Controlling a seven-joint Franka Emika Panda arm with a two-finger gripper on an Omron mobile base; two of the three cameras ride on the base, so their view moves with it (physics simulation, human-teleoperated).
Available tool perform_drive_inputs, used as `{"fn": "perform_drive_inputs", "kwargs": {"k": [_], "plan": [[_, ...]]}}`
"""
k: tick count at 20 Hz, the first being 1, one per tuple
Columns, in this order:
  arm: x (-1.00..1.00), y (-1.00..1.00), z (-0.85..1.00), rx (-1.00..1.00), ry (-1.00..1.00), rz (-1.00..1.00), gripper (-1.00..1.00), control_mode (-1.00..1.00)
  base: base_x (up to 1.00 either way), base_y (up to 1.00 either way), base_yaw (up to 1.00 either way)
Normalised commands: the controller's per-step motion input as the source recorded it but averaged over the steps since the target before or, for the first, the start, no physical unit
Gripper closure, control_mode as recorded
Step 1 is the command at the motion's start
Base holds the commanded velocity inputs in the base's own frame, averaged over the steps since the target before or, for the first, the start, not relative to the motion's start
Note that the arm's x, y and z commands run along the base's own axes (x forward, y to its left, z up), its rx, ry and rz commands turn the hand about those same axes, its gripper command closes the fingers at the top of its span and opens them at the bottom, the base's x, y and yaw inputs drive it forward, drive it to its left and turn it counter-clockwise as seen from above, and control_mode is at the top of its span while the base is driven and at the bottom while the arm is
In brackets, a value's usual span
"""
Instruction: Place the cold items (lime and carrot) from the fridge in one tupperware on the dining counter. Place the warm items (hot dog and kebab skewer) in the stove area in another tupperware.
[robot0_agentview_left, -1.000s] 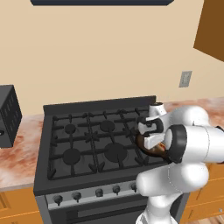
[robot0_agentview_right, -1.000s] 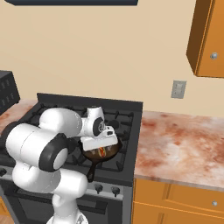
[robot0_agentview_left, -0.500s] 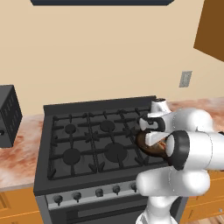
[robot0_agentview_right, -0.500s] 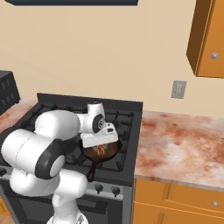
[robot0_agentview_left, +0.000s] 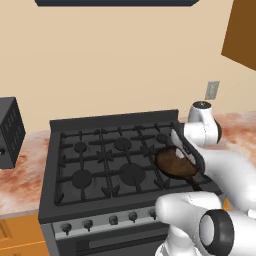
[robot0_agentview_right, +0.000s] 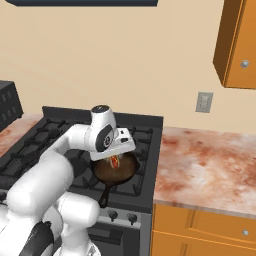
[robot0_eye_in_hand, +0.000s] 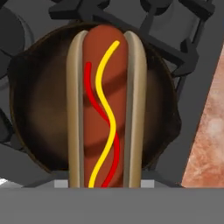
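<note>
One hot dog (robot0_eye_in_hand: 104, 109) is held in our gripper above the pan (robot0_agentview_right: 115, 170) on the stove (robot0_agentview_left: 100, 165), finger spread hidden from us, so an off-centre squeeze could roll it out of its bun.

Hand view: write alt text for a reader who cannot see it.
A hot dog in its bun, striped with yellow and red sauce, is held lengthwise above a dark round pan. The pan sits on black stove grates, with marbled counter along the right edge.
</note>
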Motion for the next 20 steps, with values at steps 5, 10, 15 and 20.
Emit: {"fn": "perform_drive_inputs", "kwargs": {"k": [5, 10, 15, 20], "plan": [[-0.74, 0.0, 0.82, 0.05, -0.19, 0.0, 1.0, -1.0, 0.0, 0.0, 0.0], [-0.77, 0.0, 0.76, 0.05, -0.13, 0.0, 1.0, -1.0, 0.0, 0.0, 0.0], [-0.78, 0.0, 0.68, 0.0, -0.14, 0.0, 1.0, -1.0, 0.0, 0.0, 0.0], [-0.3, 0.0, 0.24, 0.0, -0.06, 0.0, 1.0, 1.0, -0.3, 0.04, 0.0]]}}
